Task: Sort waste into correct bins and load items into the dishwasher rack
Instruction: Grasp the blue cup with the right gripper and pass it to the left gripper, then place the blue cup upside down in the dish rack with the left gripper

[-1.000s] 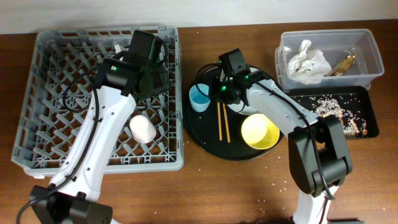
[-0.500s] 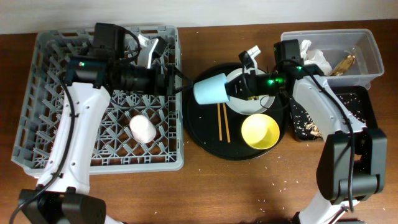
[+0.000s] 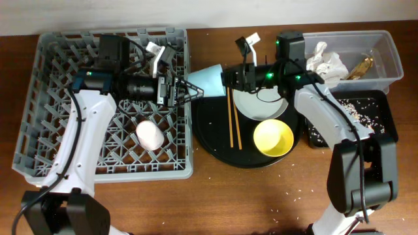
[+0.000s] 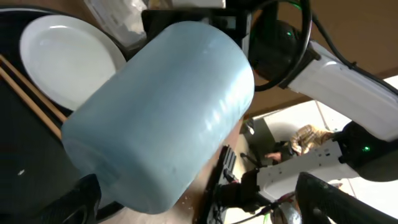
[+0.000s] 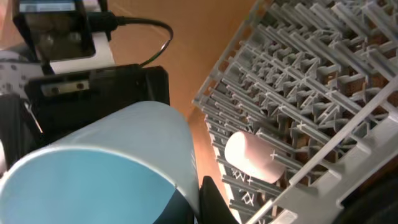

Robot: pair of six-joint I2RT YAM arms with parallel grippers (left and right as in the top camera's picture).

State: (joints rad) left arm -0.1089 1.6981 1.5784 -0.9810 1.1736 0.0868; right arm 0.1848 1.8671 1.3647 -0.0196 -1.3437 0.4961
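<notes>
Two claws meet at one cup. My right claw [image 3: 225,78] is clamped on the rim end of the light-blue cup [image 3: 209,78], holding it sideways above the tabletop. My left claw [image 3: 196,90] is spread wide around its base, not gripping. The dishwasher rack [image 3: 111,171] lies beneath my left claw.

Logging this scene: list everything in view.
dishwasher rack: 1, grey, left
pink cup: 1, pink, in rack
light-blue cup: 1, blue, between grippers
round tray: 1, black, centre
yellow bowl: 1, yellow, on round tray
plate: 1, white, on round tray
chopsticks: 2, wooden, on round tray
clear tub: 1, clear, right rear, holding napkins, brown wrapper
black tray: 1, black, right, holding rice bits
left gripper: 1, black, open
right gripper: 1, black, shut on light-blue cup
</notes>
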